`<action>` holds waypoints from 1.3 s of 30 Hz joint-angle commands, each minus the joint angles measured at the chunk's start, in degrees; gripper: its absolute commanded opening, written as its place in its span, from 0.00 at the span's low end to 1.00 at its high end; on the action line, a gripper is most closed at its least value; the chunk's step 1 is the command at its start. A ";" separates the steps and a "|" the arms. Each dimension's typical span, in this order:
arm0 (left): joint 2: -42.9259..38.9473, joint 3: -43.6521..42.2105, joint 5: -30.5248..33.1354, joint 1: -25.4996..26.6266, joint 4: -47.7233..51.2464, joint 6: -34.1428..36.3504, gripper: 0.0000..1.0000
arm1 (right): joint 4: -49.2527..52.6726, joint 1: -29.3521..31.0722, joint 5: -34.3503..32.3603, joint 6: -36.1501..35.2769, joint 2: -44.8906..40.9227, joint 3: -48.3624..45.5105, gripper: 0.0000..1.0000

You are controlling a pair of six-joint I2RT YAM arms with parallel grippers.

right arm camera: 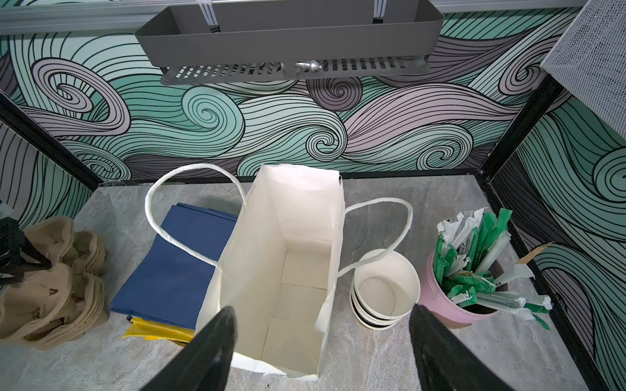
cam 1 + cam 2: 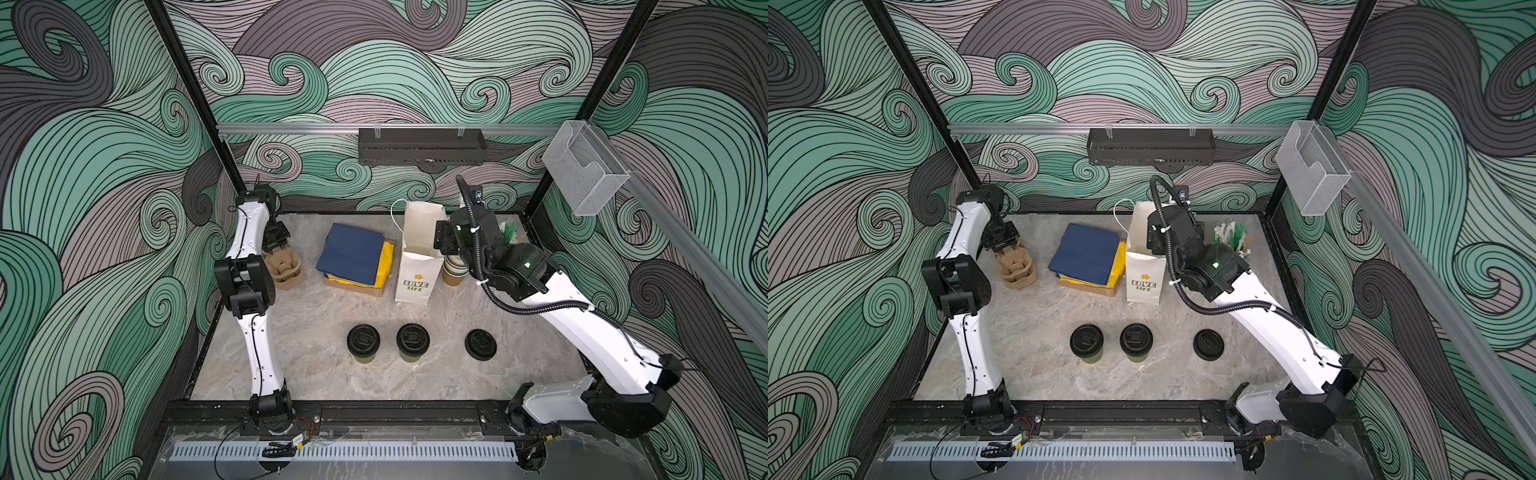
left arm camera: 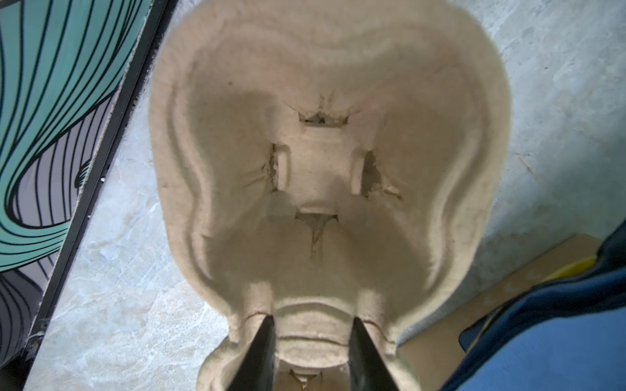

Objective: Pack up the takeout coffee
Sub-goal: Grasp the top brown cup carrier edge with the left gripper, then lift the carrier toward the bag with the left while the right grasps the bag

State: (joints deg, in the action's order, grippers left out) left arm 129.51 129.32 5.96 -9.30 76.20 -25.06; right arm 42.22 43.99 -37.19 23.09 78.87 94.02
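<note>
Left gripper [image 3: 311, 342] clamps top carrier [image 3: 325, 162]; lift fast and you drag nested stack [image 2: 289, 278] along. Right gripper [image 1: 321, 325] spread wide above bag [image 1: 298, 210]. Lidded cups [image 2: 363, 340] [image 2: 412, 338] stand near table [image 2: 316, 374] front, apart from bag.

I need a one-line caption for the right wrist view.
Open right tool above the empty white paper bag, flanked by blue napkins and stacked lidless cups.

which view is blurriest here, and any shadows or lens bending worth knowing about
Left wrist view: softest; the pulp cup carrier fills the frame too close for focus, a grey shadow across its middle. Right wrist view: paper bag sharp, right hand blurred up close, metal shelf slightly bowed. Both top views: evenly lit, no glare.
</note>
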 commanded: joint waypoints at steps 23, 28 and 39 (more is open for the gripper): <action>-13.14 -0.35 -11.91 1.33 8.52 0.54 0.15 | 16.57 -12.42 20.04 7.62 5.53 12.28 0.81; -19.79 -5.93 -12.16 4.44 11.10 -1.98 0.16 | 23.93 -18.81 29.01 11.56 8.35 14.84 0.79; -34.04 -12.50 -14.96 14.51 14.20 -7.88 0.16 | 24.12 -21.87 38.48 10.96 11.38 15.93 0.81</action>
State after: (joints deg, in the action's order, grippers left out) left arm 98.45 115.70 -7.94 2.59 86.43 -30.30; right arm 64.62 22.79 -2.46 33.06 90.02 108.27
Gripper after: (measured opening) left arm 0.304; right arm 0.812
